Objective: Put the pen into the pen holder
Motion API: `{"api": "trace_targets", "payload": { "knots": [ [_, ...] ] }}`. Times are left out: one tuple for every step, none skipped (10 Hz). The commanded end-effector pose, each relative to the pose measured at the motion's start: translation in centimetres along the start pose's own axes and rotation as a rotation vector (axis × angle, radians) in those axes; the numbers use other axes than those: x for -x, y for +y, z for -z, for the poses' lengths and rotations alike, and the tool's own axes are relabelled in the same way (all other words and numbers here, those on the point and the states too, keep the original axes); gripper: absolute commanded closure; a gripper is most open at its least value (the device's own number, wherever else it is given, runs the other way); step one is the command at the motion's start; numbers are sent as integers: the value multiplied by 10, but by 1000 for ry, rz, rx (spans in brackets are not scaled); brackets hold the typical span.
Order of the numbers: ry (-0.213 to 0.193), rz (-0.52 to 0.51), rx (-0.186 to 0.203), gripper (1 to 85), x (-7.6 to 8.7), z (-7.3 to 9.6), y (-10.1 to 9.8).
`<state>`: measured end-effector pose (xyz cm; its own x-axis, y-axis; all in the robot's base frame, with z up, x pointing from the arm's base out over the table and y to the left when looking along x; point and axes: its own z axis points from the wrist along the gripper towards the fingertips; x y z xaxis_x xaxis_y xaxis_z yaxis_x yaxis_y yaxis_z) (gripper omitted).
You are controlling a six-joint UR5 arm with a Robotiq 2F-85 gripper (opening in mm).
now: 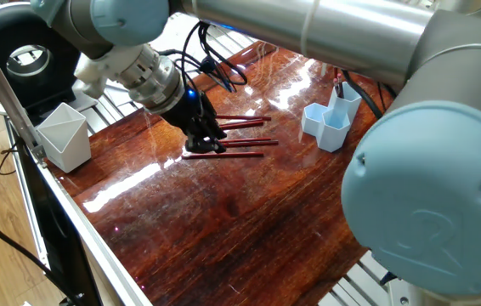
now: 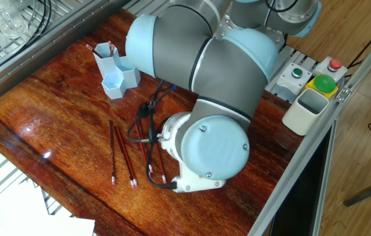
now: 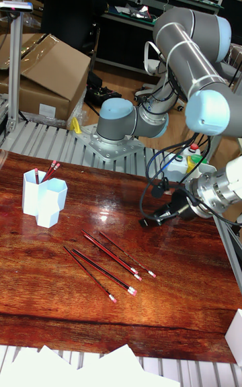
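Lying loose on the table, pens [image 3: 111,256] just beside the fingers [image 1: 207,138]

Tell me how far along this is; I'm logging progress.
Done: two pens stand in the pen holder. In hand: the gripper is down among the loose pens on the table, grasp unclear. Left: carrying those pens to the holder.

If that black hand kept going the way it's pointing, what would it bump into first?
Most likely the red pens lying on the wooden table. The hand points down over that row, its tips right by the nearest ones. Whether it already touches one is unclear. The blue pen holder stands well off to the side.
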<state>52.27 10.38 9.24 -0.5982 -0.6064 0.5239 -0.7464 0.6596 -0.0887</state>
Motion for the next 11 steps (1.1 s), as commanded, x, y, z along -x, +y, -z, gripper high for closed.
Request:
{"api": "trace_targets", "payload": {
  "knots": [
    [-15,33,7,503,5,1,2],
    [-17,58,49,497,30,0,4],
    [-12,76,47,493,62,-5,-9],
    [-18,85,30,497,95,-19,-24],
    [-33,96,26,500,111,-31,-28],
    [-30,100,12,503,111,-34,-33],
    [-32,121,8,503,106,-37,-39],
    [-33,154,8,507,104,-42,-43],
    [-16,167,9,507,97,-43,-43],
    [-1,171,8,507,89,-41,-43],
    [1,172,7,507,86,-42,-43]
  ]
}}
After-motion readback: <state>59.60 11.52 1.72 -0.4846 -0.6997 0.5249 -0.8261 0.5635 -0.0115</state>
